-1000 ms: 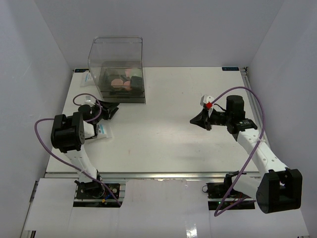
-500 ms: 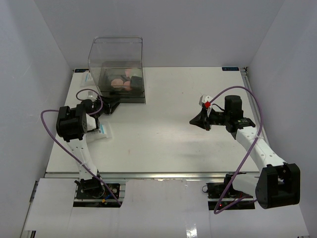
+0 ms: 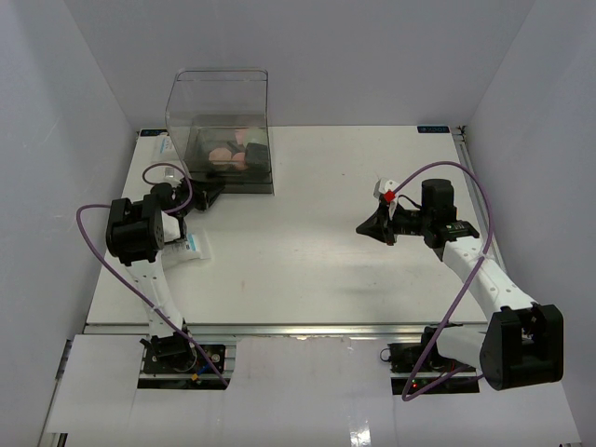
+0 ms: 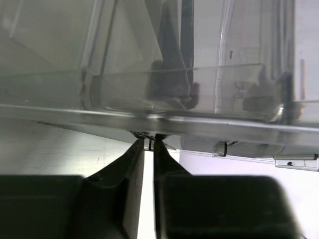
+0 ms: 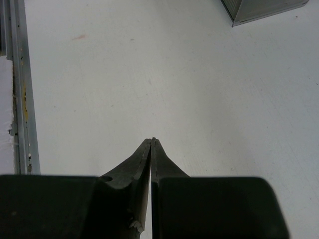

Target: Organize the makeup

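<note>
Over the last sec the L hand (image 4: 148,143) has shifted only a little beside the box (image 3: 219,98) at the far-left corner. Its fingers have drawn in from a wider gape to a narrow slit. The tips now sit right at the box's bottom lip, near-left corner.

R hand (image 5: 151,142) hasn't changed: pressed shut, holding nothing, hanging over the tabletop toward the right edge, well apart from the box. Its arm only nudged a bit.

Makeup (image 3: 228,154) lies inside the box on its floor, same place as before. A white packet (image 3: 193,245) lies near the left edge beside the L arm, not touched.

Meaning, as a guess: sorting looks far along. The L hand is prob. going for the box itself, to nip the lip and shift or square it, not for another item.

Hard to make out:
- Whether the L fingers really pinch the lip or just meet it. The wrist view shows sth thin at the tips, but can't tell.
- The makeup pieces. Through the clear wall they're dark blurs, and from above only pink and black patches, so no single piece can be told apart.
- The L hand from above, half hidden by cable and arm.
- A pale scrap (image 3: 158,147) at the far-left corner beside the box, too small to ID.
</note>
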Controlling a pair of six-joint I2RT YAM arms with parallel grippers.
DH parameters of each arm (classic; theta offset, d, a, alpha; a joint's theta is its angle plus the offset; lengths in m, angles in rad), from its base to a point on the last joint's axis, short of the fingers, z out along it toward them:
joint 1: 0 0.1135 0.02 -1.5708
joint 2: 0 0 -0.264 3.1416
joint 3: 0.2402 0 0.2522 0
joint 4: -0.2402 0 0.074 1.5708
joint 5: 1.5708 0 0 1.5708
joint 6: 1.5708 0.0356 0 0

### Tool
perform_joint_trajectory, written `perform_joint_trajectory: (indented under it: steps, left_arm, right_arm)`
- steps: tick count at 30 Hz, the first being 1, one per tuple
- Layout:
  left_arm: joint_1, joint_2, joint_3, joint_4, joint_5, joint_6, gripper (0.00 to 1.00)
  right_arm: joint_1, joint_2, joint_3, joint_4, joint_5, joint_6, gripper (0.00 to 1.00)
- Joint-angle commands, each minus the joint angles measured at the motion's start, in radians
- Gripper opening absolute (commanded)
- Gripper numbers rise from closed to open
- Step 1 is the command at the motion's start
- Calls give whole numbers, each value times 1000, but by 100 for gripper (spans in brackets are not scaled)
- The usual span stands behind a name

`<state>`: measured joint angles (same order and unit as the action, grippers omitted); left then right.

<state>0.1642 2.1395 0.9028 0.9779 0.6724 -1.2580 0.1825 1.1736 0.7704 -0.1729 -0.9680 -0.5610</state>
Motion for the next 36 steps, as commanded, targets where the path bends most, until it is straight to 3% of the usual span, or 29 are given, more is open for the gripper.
perform_joint_trajectory:
  steps: [1,14,24,27,33,36]
  left_arm:
    - [0,-1,-1,4,-3,12,19]
    - [1,-200,-292,25,-2,67,16]
    - [0,-426,-474,-90,-25,164,20]
    - [0,-480,-481,-170,-39,195,26]
    - [0,-599,-406,-364,-72,307,61]
    - [0,-639,-375,-434,-80,337,67]
  right_arm:
    - [-6,7,1,18,-7,-20,8]
    - [-6,-9,4,12,-6,-23,8]
    - [-6,-28,4,13,-17,-19,8]
    - [-6,-35,3,13,-19,-19,8]
    - [-5,-45,3,13,-20,-18,8]
    - [-5,-52,0,13,-20,-19,8]
